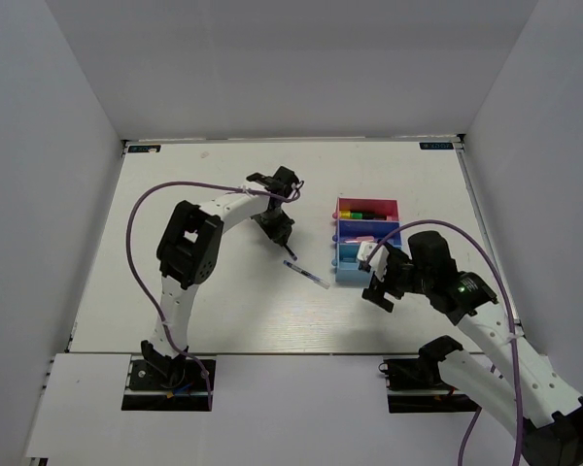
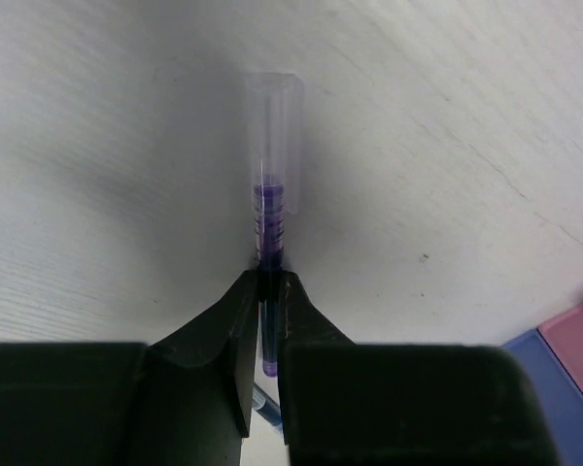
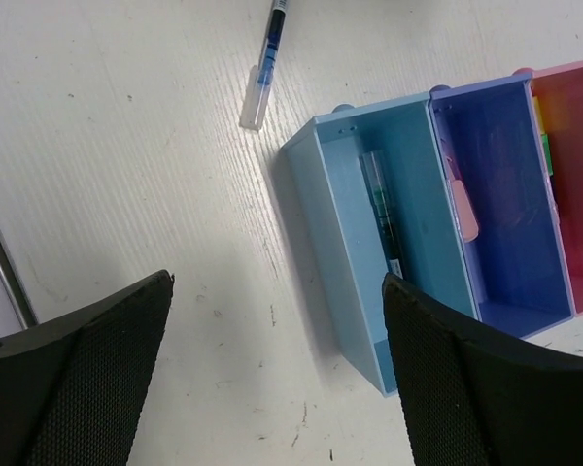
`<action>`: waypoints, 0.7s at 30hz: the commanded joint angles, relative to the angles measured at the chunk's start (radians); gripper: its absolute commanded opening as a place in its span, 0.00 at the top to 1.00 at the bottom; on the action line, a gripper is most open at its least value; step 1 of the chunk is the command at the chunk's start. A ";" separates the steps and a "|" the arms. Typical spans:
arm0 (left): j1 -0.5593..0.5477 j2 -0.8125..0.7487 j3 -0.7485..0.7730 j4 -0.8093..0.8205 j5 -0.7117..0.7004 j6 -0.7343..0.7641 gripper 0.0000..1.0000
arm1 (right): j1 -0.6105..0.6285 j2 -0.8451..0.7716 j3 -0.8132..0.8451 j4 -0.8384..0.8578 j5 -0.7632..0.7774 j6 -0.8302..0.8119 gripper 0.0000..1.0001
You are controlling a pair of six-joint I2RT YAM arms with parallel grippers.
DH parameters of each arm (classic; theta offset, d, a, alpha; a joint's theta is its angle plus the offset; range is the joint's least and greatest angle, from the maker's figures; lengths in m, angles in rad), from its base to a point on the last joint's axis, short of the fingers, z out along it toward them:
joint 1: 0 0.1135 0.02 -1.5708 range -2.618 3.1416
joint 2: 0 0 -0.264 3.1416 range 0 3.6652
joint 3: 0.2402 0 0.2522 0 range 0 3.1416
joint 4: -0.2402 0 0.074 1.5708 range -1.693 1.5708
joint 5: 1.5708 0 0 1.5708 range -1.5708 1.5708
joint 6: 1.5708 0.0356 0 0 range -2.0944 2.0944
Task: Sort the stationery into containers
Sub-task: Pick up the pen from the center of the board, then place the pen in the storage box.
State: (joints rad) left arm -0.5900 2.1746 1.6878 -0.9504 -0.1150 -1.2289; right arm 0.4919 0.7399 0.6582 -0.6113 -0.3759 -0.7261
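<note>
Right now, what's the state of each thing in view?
left gripper, shut on blue pen
right gripper, open, empty
blue pen, capped, pinched at one end
light blue tray, green pen inside
purple tray, pink item inside
pink tray, highlighters inside

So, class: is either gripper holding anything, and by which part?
The left gripper pinches a thin purple-inked pen near the end opposite its clear cap. The right gripper is open and holds nothing.

White wood-grain table (image 1: pixel 223 311), plain white walls (image 1: pixel 301 68) on three sides, dark labels (image 1: pixel 146 149) at far corners
</note>
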 commanded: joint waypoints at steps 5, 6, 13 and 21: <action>0.012 -0.159 0.148 0.081 0.113 0.293 1.00 | -0.010 -0.017 0.026 0.024 0.032 0.056 0.29; 0.007 -0.167 0.162 0.088 0.113 0.308 1.00 | -0.013 -0.017 0.027 0.010 0.023 0.057 0.50; -0.039 -0.193 0.228 0.148 0.401 0.673 1.00 | -0.041 -0.027 0.050 0.001 0.011 0.086 1.00; -0.159 -0.260 0.115 0.379 0.693 1.104 1.00 | -0.081 -0.017 0.084 -0.019 -0.057 0.094 1.00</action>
State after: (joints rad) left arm -0.7002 1.9892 1.8599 -0.6830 0.4320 -0.3588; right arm 0.4290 0.7265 0.6907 -0.6250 -0.3782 -0.6502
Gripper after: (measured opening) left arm 0.216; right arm 0.001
